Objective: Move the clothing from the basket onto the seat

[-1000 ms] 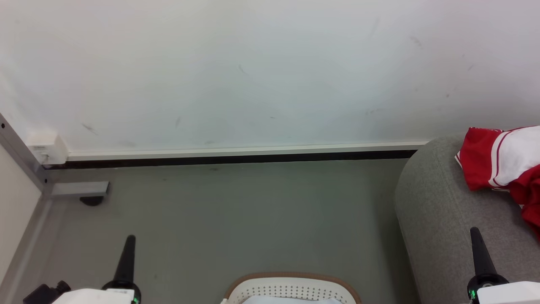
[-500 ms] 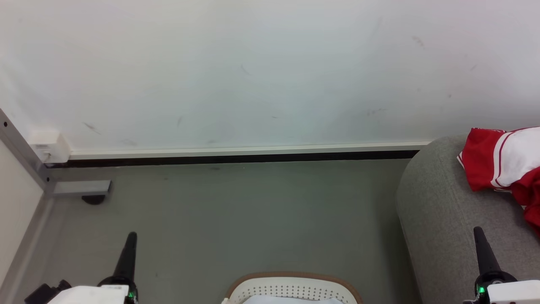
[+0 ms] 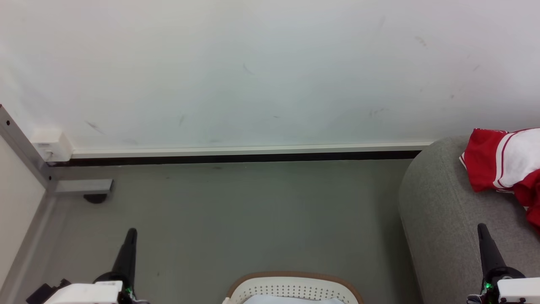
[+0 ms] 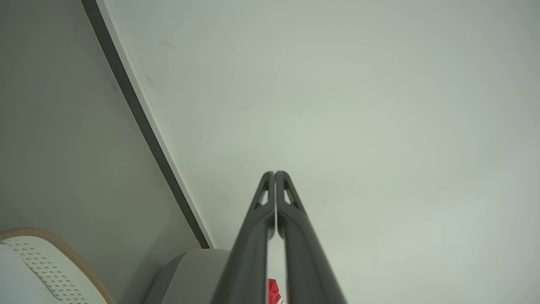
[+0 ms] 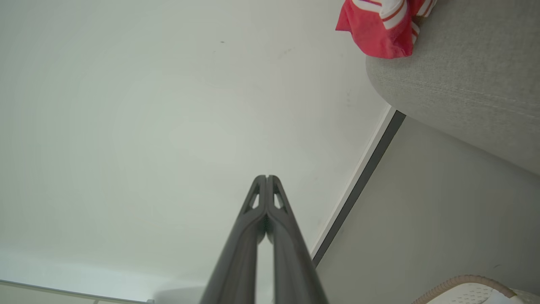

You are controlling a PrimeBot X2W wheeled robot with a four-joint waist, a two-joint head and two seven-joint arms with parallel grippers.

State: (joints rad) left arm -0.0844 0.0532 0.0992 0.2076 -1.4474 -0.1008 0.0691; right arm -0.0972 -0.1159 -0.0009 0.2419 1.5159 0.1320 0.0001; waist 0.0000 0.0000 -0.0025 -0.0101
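Grey floor (image 3: 236, 219), scuffed white wall (image 3: 270, 71), grey seat (image 3: 438, 219) at right

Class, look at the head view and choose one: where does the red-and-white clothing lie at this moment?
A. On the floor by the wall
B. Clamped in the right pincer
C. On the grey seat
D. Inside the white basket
C: the red-and-white clothing rests on top of the grey seat at the right edge of the head view.

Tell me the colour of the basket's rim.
The rim of the basket is tan-brown; the head view shows it best.
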